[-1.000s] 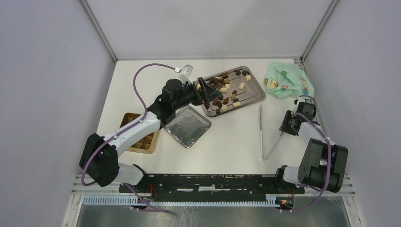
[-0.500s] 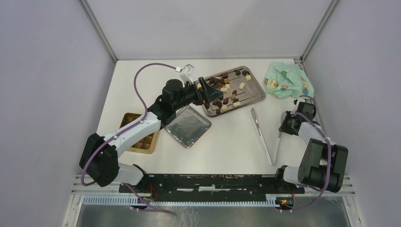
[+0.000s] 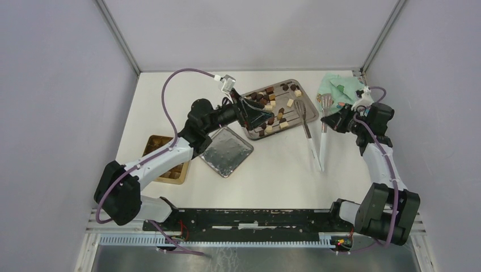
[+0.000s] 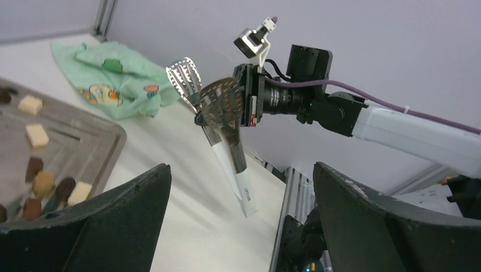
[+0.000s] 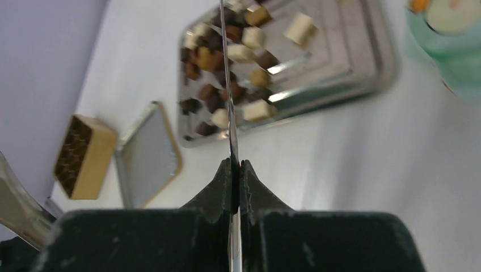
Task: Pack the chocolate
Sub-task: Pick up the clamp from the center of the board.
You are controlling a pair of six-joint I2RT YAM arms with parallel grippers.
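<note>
The chocolate (image 3: 271, 107) lies as several dark brown, light brown and cream-white pieces on a silver tray (image 3: 307, 115). It also shows in the right wrist view (image 5: 227, 73) and the left wrist view (image 4: 35, 136). My left gripper (image 3: 251, 113) is open and empty over the tray's left end, its fingers (image 4: 113, 221) wide apart. My right gripper (image 3: 336, 121) is shut on one arm of the silver tongs (image 3: 323, 133) and holds them above the table, right of the tray. The tongs also show in the left wrist view (image 4: 224, 133). The gold gridded tin (image 3: 180, 168) is partly hidden by my left arm.
A silver square lid (image 3: 227, 151) lies between the tin and the tray. A green patterned cloth (image 3: 340, 89) lies at the back right, behind the right gripper. Grey walls close in the table on three sides.
My right arm has lifted the tongs off the table and swung them back and left, towards the tray. My left gripper has tilted up a little over the tray.
</note>
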